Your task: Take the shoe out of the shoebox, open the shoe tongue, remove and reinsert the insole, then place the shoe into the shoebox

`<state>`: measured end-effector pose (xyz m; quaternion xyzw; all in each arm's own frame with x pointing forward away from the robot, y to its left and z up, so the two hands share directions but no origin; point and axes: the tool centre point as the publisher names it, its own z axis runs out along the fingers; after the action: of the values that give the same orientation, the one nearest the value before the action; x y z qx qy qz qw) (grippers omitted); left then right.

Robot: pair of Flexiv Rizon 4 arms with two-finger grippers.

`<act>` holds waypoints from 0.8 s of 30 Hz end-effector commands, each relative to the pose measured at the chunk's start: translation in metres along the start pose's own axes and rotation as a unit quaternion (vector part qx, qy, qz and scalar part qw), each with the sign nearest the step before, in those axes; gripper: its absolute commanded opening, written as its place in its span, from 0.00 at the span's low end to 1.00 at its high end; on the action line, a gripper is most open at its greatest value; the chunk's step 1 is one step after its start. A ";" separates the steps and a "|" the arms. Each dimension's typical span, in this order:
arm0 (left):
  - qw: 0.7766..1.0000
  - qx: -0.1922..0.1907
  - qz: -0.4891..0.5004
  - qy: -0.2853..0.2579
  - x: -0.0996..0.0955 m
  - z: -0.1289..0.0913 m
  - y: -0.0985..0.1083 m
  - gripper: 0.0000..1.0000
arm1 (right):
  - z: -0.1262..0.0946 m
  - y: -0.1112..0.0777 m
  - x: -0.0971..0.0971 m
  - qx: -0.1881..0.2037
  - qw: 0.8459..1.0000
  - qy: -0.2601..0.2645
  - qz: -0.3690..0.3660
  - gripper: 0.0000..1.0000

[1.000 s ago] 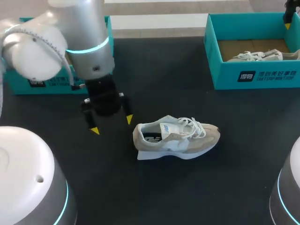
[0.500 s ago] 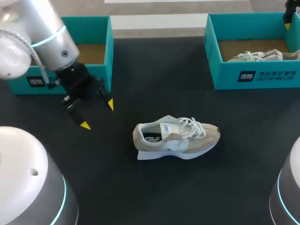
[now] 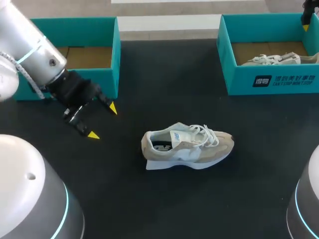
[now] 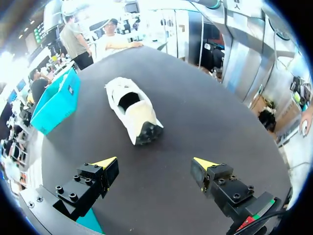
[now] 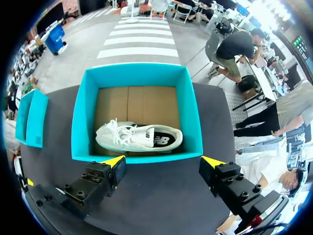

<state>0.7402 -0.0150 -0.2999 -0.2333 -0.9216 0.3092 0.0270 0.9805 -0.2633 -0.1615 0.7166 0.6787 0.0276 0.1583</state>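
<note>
Left gripper (image 3: 102,121) farther from shoe (image 3: 187,146)

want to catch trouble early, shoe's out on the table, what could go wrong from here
1. The shoe lies loose on the table, with the open left hand off to its heel side; a one-sided push at the tongue may slide or tip it.
2. Its laces lie loose and could snag a finger.
3. The right shoebox already holds another shoe, so returning there might crowd it.
</note>
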 end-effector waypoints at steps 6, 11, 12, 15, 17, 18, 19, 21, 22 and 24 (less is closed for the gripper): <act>0.975 0.114 -0.117 -0.151 0.013 0.017 0.006 1.00 | 0.000 -0.001 0.000 -0.001 1.000 0.000 0.000 1.00; 0.959 0.146 -0.151 -0.188 0.019 0.034 0.011 1.00 | 0.000 -0.001 0.000 -0.001 1.000 0.000 0.000 1.00; 0.954 0.152 -0.166 -0.197 0.019 0.036 0.012 1.00 | 0.000 -0.001 0.000 -0.001 1.000 0.000 0.000 1.00; 0.942 0.168 -0.187 -0.222 0.021 0.041 0.013 1.00 | 0.000 -0.001 0.000 -0.001 1.000 0.000 0.000 1.00; 0.935 0.180 -0.199 -0.231 0.022 0.045 0.014 1.00 | 0.000 -0.001 0.000 -0.001 1.000 0.000 0.000 1.00; 0.934 0.187 -0.200 -0.231 0.022 0.048 0.014 1.00 | 0.000 -0.001 0.000 -0.001 1.000 0.000 0.000 1.00; 0.934 0.189 -0.199 -0.230 0.022 0.050 0.013 1.00 | 0.000 -0.001 0.000 -0.001 1.000 0.000 0.000 1.00; 0.934 0.192 -0.197 -0.228 0.023 0.052 0.012 1.00 | 0.000 -0.001 0.000 -0.001 1.000 0.000 0.000 1.00; 0.933 0.197 -0.197 -0.227 0.022 0.054 0.012 1.00 | 0.000 -0.001 0.000 -0.001 1.000 0.000 0.000 1.00; 0.932 0.201 -0.200 -0.228 0.022 0.057 0.013 1.00 | 0.000 -0.001 0.000 -0.001 1.000 0.000 0.000 1.00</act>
<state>0.7195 -0.0263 -0.3492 0.0087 -0.8611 0.5080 -0.0169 0.9805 -0.2634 -0.1615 0.7167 0.6786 0.0276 0.1583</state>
